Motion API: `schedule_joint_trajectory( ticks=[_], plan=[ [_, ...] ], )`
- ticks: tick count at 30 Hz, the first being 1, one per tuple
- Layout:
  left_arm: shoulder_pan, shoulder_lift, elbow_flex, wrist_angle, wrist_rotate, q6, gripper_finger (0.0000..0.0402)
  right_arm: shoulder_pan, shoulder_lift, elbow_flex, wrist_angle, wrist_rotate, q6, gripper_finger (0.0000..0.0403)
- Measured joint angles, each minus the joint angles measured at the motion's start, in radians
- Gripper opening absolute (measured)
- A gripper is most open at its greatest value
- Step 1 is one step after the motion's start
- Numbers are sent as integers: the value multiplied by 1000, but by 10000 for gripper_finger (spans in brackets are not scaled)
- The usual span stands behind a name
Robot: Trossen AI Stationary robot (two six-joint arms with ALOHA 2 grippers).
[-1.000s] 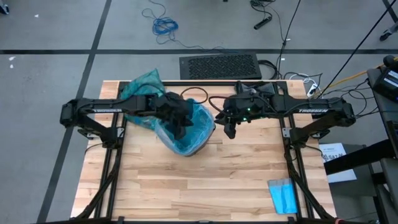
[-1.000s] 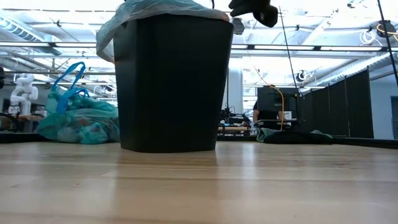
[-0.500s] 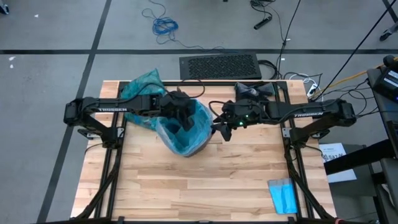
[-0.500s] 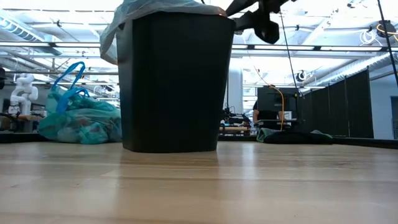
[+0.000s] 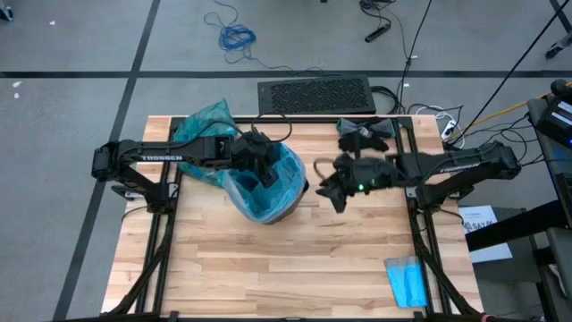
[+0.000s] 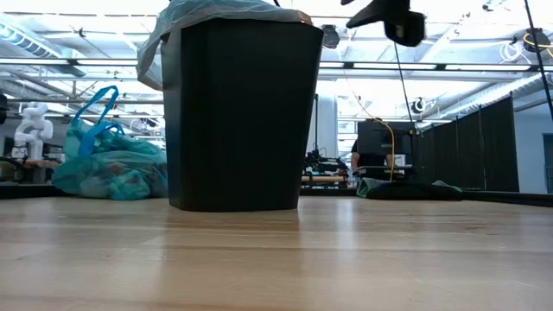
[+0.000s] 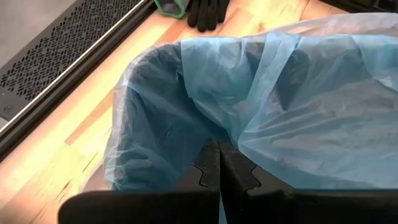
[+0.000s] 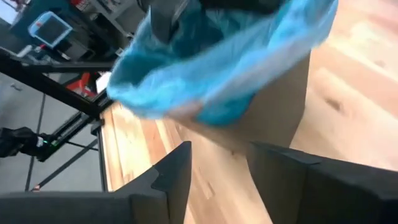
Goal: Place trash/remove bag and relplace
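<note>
My dark fingers (image 7: 219, 174) meet a translucent sky-blue plastic bag (image 7: 298, 112) lining a black bin (image 6: 240, 112) on pale striped wood (image 5: 295, 255).

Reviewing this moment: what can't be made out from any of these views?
- Bin contents: the high view sees only blue liner; the low view is blocked by the bin's wall.
- Whether the shut left gripper pinches the liner: its fingertips hide the contact.
- Right gripper: cut off by the low view's top edge; its wrist view is blurred.

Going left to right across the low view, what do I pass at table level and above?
Tied-off teal bag → black bin with its blue liner → right end effector up high → dark gloves on the far edge.
</note>
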Motion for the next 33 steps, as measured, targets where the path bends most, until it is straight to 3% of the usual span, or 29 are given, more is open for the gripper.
schedule_joint_trajectory(
  ticks=[3, 8, 17, 21, 26, 33],
  plan=[
    [0, 0, 0, 1, 1, -5, 0, 64, 24, -51, 61, 58, 62, 108],
    [-13, -1, 0, 5, 31, -51, 0, 112, 71, -159, 302, 111, 116, 12],
    [-81, -3, 0, 31, 150, -57, 0, 0, 121, -185, 393, 99, 77, 2],
    [-85, -4, 0, 52, 116, -82, 0, -84, 119, -185, 387, 102, 2, 1],
    [-67, -5, 0, 66, 41, -78, 0, -214, 112, -185, 367, 12, -52, 1],
    [-61, -5, 0, 76, 56, -75, 0, -244, 55, -185, 315, 2, -78, 1]
  ],
)
